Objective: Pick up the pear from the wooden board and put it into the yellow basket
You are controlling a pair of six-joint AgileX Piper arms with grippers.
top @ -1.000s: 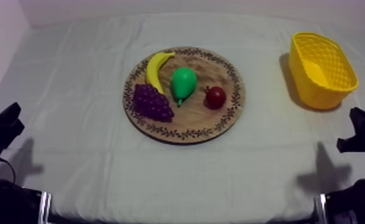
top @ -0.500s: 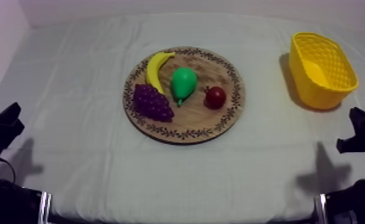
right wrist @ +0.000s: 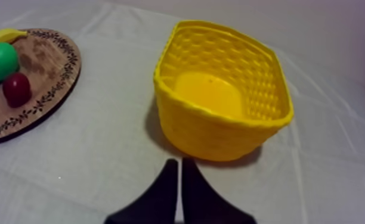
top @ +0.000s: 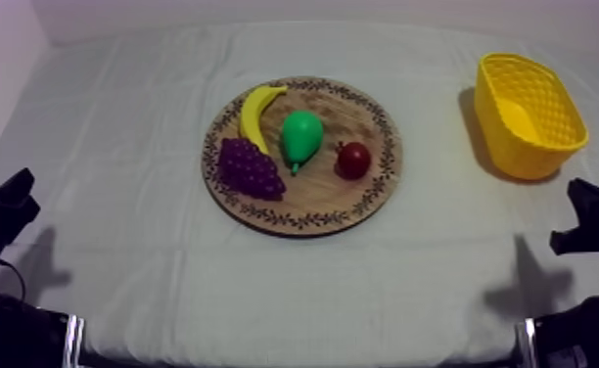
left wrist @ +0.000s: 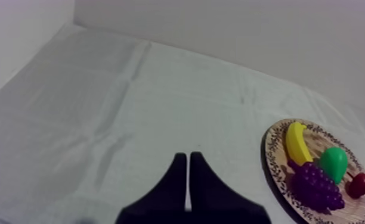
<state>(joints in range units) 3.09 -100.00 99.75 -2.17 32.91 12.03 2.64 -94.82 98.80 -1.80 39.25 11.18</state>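
Pear [top: 300, 137] lies on the wooden board [top: 328, 196]; the yellow basket [top: 533, 147] at the far right is empty. Left gripper [left wrist: 188, 156] and right gripper [right wrist: 179, 161] are closed together on nothing. Nothing done yet.

Bare desk [left wrist: 131, 119] lies ahead of the left fingers [left wrist: 173, 186] up to the board [left wrist: 270, 156]. There grapes [left wrist: 313, 184] and banana [left wrist: 296, 143] crowd the pear [left wrist: 334, 164] on their side. The pear's top is open from above. Ahead of the right fingers [right wrist: 167, 192], the basket [right wrist: 209, 134] stands near, mouth unblocked.
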